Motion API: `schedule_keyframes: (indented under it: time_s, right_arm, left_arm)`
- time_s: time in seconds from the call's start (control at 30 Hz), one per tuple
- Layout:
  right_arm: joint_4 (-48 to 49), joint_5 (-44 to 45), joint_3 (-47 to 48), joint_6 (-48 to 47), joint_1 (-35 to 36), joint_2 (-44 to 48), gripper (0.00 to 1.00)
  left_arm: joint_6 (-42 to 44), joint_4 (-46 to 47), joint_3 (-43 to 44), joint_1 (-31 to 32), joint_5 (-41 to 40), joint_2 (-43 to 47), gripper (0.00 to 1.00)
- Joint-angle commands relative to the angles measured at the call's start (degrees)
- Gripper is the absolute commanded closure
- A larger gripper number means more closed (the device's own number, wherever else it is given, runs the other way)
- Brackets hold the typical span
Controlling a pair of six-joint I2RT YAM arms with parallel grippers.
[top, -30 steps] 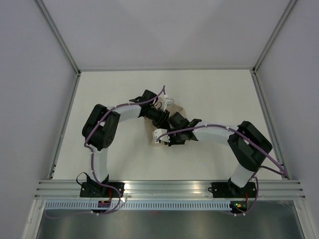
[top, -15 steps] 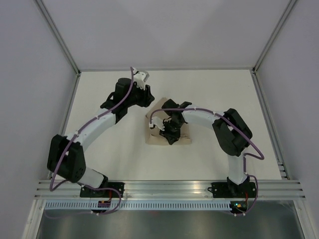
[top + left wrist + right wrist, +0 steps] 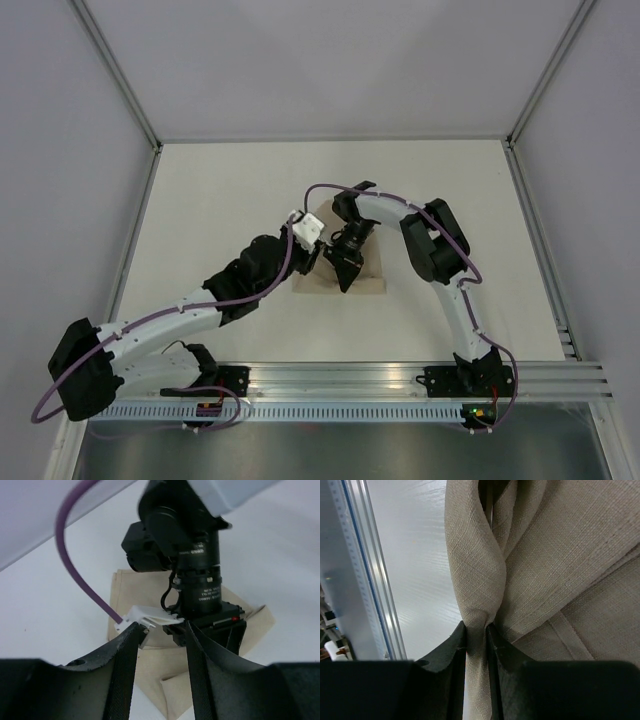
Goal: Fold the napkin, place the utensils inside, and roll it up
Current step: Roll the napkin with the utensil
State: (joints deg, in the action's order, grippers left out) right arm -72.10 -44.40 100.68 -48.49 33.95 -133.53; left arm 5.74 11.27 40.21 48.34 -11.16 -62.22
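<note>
Limp beige cloth napkin (image 3: 555, 570) likely bunches readily. Right pincer (image 3: 476, 630) clamps its gathered fold; left pincer (image 3: 161, 632) stands open. Edge hold advised.

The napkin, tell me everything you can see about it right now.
The napkin is a plain beige woven cloth, folded into layers with a hemmed edge showing. It lies near the middle of the white table. The right gripper is shut on a bunched fold of it, where the cloth twists. The left gripper is open above it; it does not touch the cloth.
</note>
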Motion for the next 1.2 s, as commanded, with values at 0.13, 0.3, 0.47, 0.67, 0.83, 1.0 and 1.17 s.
schedule_keyframes:
  time_s: [0.13, 0.3, 0.47, 0.67, 0.83, 1.0, 1.17]
  right_arm:
    - [-0.33, 4.59, 0.74, -3.72, -0.47, -7.7, 0.78]
    - [0.11, 4.59, 1.01, -2.93, -0.73, -8.14, 0.78]
    - [0.11, 4.85, 1.53, -2.31, -0.91, -8.58, 0.78]
    - [0.29, 5.2, 1.53, -2.05, -1.26, -8.67, 0.78]
    - [0.46, 5.38, 1.53, -1.61, -1.35, -8.67, 0.78]
    - [0.64, 5.64, 1.53, -1.43, -1.35, -8.85, 0.78]
    - [0.64, 5.82, 1.27, -1.43, -1.7, -8.93, 0.78]
  left_arm:
    - [8.77, 2.8, -5.22, 9.66, -10.81, -2.46, 0.51]
    - [10.34, 1.75, -4.1, 15.02, -12.3, -11.83, 0.5]
    - [11.58, 0.69, -0.31, 18.55, -12.84, -21.71, 0.5]
    - [13.07, 1.56, 1.37, 18.64, -10.2, -26.99, 0.48]
    - [13.25, -0.45, 3.47, 18.37, -8.62, -31.29, 0.47]
    - [11.4, -0.72, 3.56, 15.92, -7.83, -33.58, 0.47]
    - [10.35, -0.81, 3.82, 13.98, -8.27, -35.34, 0.47]
